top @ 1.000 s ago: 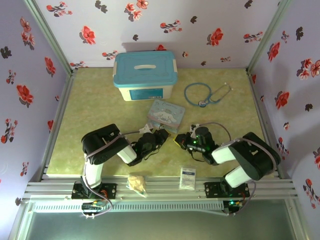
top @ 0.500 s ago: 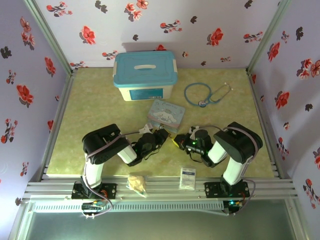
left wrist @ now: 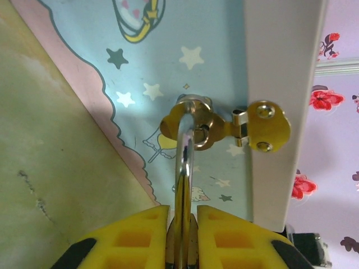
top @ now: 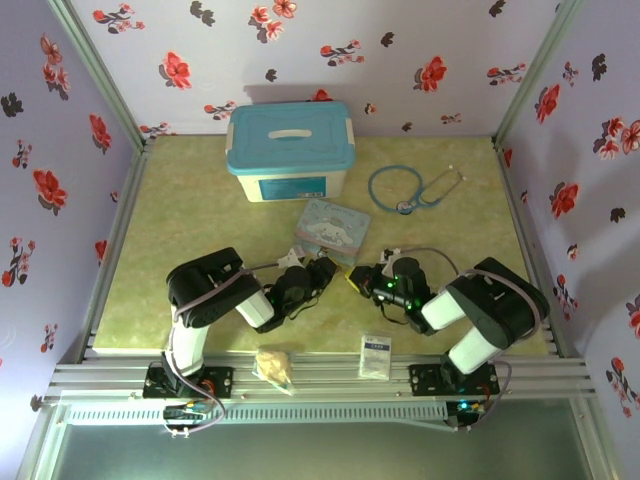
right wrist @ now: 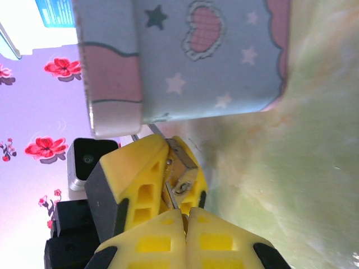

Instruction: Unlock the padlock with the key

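Left gripper (left wrist: 182, 216) clamps the padlock (left wrist: 183, 145) shackle at lower centre, steadying it; right gripper (right wrist: 185, 216), pressed together, meets its base.

From above I see a yellow-green counter (top: 200, 230) enclosed by lilac walls (top: 300, 45) printed with red flowers. At the back stands a white storage box (top: 290, 150) with a teal lid. To its right lies a teal stethoscope (top: 412, 188), its tubing curled into a loop. Near the middle sits a pastel cartoon tin (top: 331, 228), turned at an angle to the counter's edges. On the metal rail (top: 110, 375) along the near edge rest a crumpled beige lump (top: 275, 365) and a small white packet (top: 376, 355). Through the right wrist camera, I see pale stars and a pink heart on the tin.
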Available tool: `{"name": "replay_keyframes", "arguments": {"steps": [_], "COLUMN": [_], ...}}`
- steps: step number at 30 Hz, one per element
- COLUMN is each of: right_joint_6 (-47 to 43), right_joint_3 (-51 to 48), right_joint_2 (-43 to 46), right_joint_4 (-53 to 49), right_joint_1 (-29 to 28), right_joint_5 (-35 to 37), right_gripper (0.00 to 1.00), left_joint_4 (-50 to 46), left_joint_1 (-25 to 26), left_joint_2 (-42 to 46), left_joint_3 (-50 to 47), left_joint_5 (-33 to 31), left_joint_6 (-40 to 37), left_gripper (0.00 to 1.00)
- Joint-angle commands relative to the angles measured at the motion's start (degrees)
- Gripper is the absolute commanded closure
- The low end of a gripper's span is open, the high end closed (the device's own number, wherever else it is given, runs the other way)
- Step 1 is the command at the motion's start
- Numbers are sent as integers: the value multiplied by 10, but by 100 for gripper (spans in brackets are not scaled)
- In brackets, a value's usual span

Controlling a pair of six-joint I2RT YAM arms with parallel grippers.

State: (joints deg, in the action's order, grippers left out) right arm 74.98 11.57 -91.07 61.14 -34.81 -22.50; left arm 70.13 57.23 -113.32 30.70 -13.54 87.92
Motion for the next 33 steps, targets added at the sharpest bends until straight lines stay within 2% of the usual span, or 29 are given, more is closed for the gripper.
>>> {"name": "replay_keyframes", "arguments": {"steps": [1,7,10,17,33], "right_joint_6": [-25,-6,-12,-51,-46], "right_joint_3": [22,15,9,14,17], "right_joint_2": [0,-21,-3,68,54], "right_joint_4": [-33,19,-1,-123,-109], "right_joint_1": [-9,-10,-9,-19,-20], "right_joint_5": [6,6,12,30,29], "right_gripper": [100,100,100,100,100], "left_joint_4": [4,5,6,4,-2], "left_joint_1": [-3,-4,-6,-10,-10], "left_joint_2": [-7,-9,-13,-12,-11], "left_joint_3": [3,1,-2,4,3], "left_joint_5": [-12,-12,-13,-12,-10], "left_joint_6": [-13,-4,-2,-5,-9], "left_gripper": [100,100,100,100,100]}}
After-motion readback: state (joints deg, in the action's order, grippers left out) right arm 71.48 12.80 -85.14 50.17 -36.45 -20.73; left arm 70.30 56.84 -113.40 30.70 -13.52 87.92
